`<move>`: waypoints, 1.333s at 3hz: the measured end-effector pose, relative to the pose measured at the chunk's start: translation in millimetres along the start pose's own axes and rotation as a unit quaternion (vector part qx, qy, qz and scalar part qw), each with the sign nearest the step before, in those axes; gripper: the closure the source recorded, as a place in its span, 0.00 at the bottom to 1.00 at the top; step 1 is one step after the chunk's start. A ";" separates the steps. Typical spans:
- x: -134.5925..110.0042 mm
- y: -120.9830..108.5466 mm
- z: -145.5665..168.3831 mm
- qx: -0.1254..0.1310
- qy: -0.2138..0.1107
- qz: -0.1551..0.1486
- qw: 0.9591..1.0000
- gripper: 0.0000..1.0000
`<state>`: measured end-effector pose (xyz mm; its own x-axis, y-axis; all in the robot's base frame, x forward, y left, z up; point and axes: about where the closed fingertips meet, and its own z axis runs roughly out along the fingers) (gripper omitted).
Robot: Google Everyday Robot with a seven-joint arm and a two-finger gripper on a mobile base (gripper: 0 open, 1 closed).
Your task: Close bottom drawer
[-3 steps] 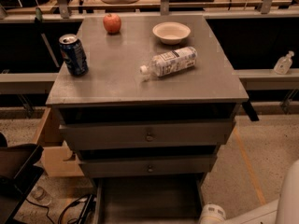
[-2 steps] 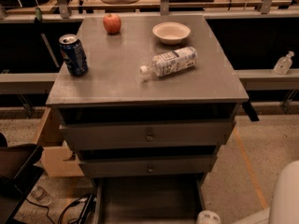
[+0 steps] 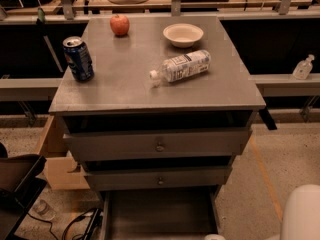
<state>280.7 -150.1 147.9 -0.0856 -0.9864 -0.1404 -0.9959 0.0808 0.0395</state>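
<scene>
The grey cabinet (image 3: pixel 157 101) stands in the middle of the camera view. Its bottom drawer (image 3: pixel 160 215) is pulled far out toward me; I see its bare inside and side walls, while its front and knob are cut off by the lower edge. The middle drawer (image 3: pixel 159 178) and the top drawer (image 3: pixel 159 144) stand slightly out, each with a small dark knob. My gripper (image 3: pixel 215 237) shows only as a white sliver at the lower edge, by the open drawer's right wall. My white arm (image 3: pixel 301 215) fills the lower right corner.
On the cabinet top are a blue soda can (image 3: pixel 78 58), a red apple (image 3: pixel 119 24), a white bowl (image 3: pixel 183 34) and a lying water bottle (image 3: pixel 181 66). A cardboard box (image 3: pixel 55 156) and cables (image 3: pixel 75 226) are on the floor at left. Benches run behind.
The white gripper part at the lower edge has slid left and down, nearly out of the frame. The drawers and the things on top have not moved.
</scene>
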 end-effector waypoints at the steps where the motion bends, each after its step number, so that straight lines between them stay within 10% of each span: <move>1: -13.9 -22.7 13.2 0.026 -0.008 -0.038 0.999 1.00; 4: -38.9 -71.2 7.8 0.075 -0.007 -0.083 0.994 1.00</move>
<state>354.7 -116.4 142.9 0.0803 -0.9859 -0.1471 -0.9893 -0.0609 -0.1324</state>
